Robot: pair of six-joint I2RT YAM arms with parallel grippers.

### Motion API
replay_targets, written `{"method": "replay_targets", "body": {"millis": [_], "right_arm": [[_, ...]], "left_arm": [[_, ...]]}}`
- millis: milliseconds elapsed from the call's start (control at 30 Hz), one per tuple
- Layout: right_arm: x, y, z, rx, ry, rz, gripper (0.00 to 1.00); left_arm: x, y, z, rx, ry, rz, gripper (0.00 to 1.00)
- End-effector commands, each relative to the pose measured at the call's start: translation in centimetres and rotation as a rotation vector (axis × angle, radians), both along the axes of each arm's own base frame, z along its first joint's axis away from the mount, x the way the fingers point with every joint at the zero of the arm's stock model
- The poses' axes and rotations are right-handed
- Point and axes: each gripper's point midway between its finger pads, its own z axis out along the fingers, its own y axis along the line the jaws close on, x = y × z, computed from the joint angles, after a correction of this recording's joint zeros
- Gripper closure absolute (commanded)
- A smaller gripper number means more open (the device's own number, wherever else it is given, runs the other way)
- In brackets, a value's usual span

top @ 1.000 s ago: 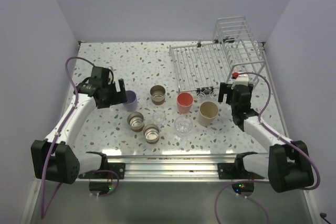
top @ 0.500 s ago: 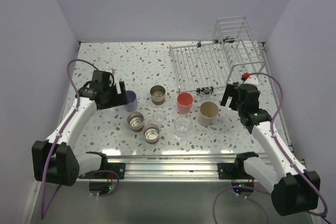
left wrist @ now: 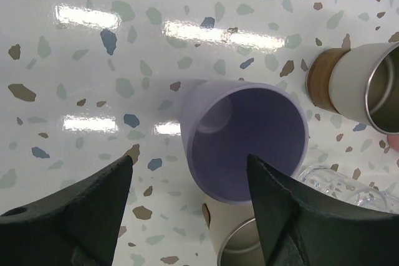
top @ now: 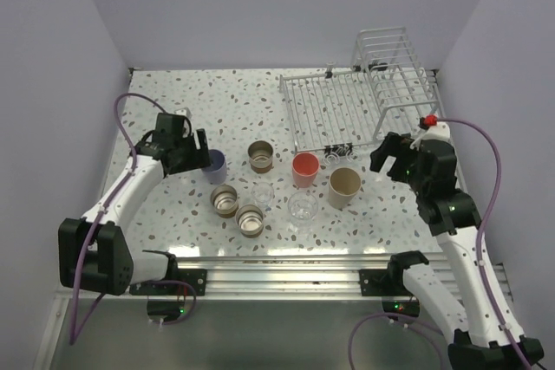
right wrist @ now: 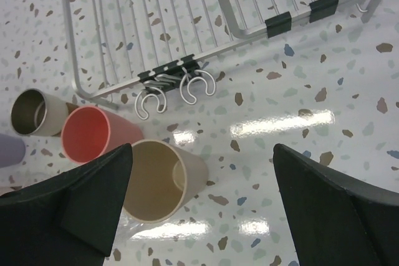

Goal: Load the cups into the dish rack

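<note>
Eight cups stand on the speckled table: lavender (top: 215,165), coral-red (top: 304,168), beige (top: 343,186), three brownish metallic ones (top: 260,156) (top: 225,200) (top: 250,219) and two clear ones (top: 263,193) (top: 302,207). The wire dish rack (top: 347,106) lies at the back right. My left gripper (left wrist: 190,157) is open at the lavender cup (left wrist: 243,141); one finger is outside its left wall, the other over its mouth. My right gripper (right wrist: 202,147) hangs open above the table, right of the beige cup (right wrist: 156,179).
The rack's taller cage part (top: 395,58) rises at the far right corner. Two wire hooks (right wrist: 168,95) hang off the rack's near edge. A metallic cup (left wrist: 368,85) and a clear cup (left wrist: 343,188) stand close to the lavender one. Walls surround the table.
My right arm has risen and swung right, away from the beige cup. My left gripper has stayed at the lavender cup, its jaws narrowing a little.
</note>
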Motion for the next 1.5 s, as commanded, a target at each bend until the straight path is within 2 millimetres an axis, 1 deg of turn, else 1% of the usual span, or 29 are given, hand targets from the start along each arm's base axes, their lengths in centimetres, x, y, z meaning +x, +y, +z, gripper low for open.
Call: {"method": "replay_targets", "body": {"millis": [0,33,100,133,200,233,300,333,400,433,500,533,567,600,633,733,767,800,867,900,933,967,1033,1133,1200,1233,1267,1333,1467], "right_arm": [[0.3,1.4,2.1,0.027,0.044,0.070,0.02],[0.5,1.7,3.9,0.027,0.022,0.089,0.02],[0.9,2.1,4.3,0.018,0.046,0.117,0.02],[1.1,2.3,5.6,0.026,0.023,0.123,0.02],[1.1,2.3,6.2,0.026,0.033,0.127,0.02],[1.2,3.1,6.9,0.045,0.031,0.167,0.02],[1.0,3.7,7.0,0.062,0.051,0.198,0.02],[1.0,4.4,7.4,0.079,0.050,0.233,0.02],[1.0,4.9,7.6,0.097,0.050,0.252,0.02],[1.2,5.2,8.0,0.105,0.045,0.267,0.02],[1.5,5.5,8.6,0.121,0.041,0.271,0.02],[1.7,5.6,9.8,0.128,0.021,0.271,0.02],[2.1,6.1,10.1,0.147,0.026,0.285,0.02],[2.4,6.4,11.6,0.162,-0.004,0.294,0.02],[2.9,6.8,12.1,0.185,-0.004,0.302,0.02],[3.7,8.6,15.3,0.290,-0.066,0.352,0.02],[4.4,9.3,16.5,0.332,-0.102,0.367,0.02],[4.7,9.6,16.8,0.369,-0.109,0.359,0.02],[5.5,10.2,18.5,0.481,-0.160,0.338,0.02],[5.4,10.9,18.0,0.526,-0.159,0.363,0.02],[5.3,11.7,18.6,0.601,-0.173,0.390,0.02],[5.8,12.1,20.6,0.631,-0.265,0.431,0.02],[5.9,13.4,20.3,0.725,-0.230,0.480,0.02],[6.8,14.9,20.8,0.756,-0.217,0.561,0.02],[7.4,15.4,21.0,0.763,-0.206,0.587,0.02],[7.5,15.5,21.2,0.765,-0.206,0.592,0.02],[7.7,15.6,21.4,0.770,-0.210,0.594,0.02],[8.2,15.7,21.5,0.788,-0.208,0.590,0.02],[9.3,16.1,21.8,0.843,-0.222,0.590,0.02]], "left_arm": [[1.8,-0.1,0.4,-0.001,-0.050,0.021,0.24],[1.9,-0.1,0.3,-0.001,-0.048,0.021,0.28],[2.2,-0.1,-0.1,-0.003,-0.045,0.025,0.33],[2.3,-0.2,-0.2,-0.003,-0.045,0.025,0.40],[2.6,-0.2,-0.6,-0.005,-0.040,0.027,0.44],[2.7,-0.3,-0.7,-0.006,-0.040,0.026,0.53],[2.9,-0.3,-1.2,-0.007,-0.027,0.031,0.65],[3.0,-0.4,-1.4,-0.010,-0.025,0.033,0.80],[3.2,-0.4,-1.9,-0.011,-0.013,0.036,0.96],[3.2,-0.5,-1.9,-0.013,-0.007,0.038,1.00],[3.6,-0.6,-1.3,-0.020,-0.011,0.041,1.00],[3.8,-1.0,-0.7,-0.038,-0.023,0.031,1.00],[4.5,-1.3,1.2,-0.057,-0.074,0.024,1.00],[4.9,-1.6,2.4,-0.073,-0.102,0.017,1.00],[5.9,-2.3,4.6,-0.109,-0.162,-0.003,1.00],[7.1,-3.2,8.6,-0.170,-0.248,-0.007,1.00],[7.9,-3.7,10.9,-0.208,-0.297,0.000,1.00],[8.3,-4.1,11.9,-0.237,-0.322,-0.007,1.00],[9.0,-5.7,15.4,-0.338,-0.402,-0.049,1.00],[9.2,-6.3,16.6,-0.377,-0.425,-0.069,1.00],[9.0,-7.4,17.8,-0.434,-0.440,-0.113,1.00],[9.4,-8.0,19.9,-0.493,-0.488,-0.122,1.00],[9.3,-9.5,21.9,-0.585,-0.511,-0.183,1.00],[9.3,-12.1,26.8,-0.824,-0.611,-0.288,1.00],[8.4,-13.4,28.2,-0.953,-0.623,-0.363,1.00],[8.0,-13.8,29.6,-1.010,-0.707,-0.418,1.00],[7.9,-14.1,29.9,-1.102,-0.667,-0.402,1.00],[7.4,-14.8,30.9,-1.161,-0.692,-0.451,1.00],[8.5,-16.4,30.6,-1.186,-0.646,-0.470,1.00]]}}
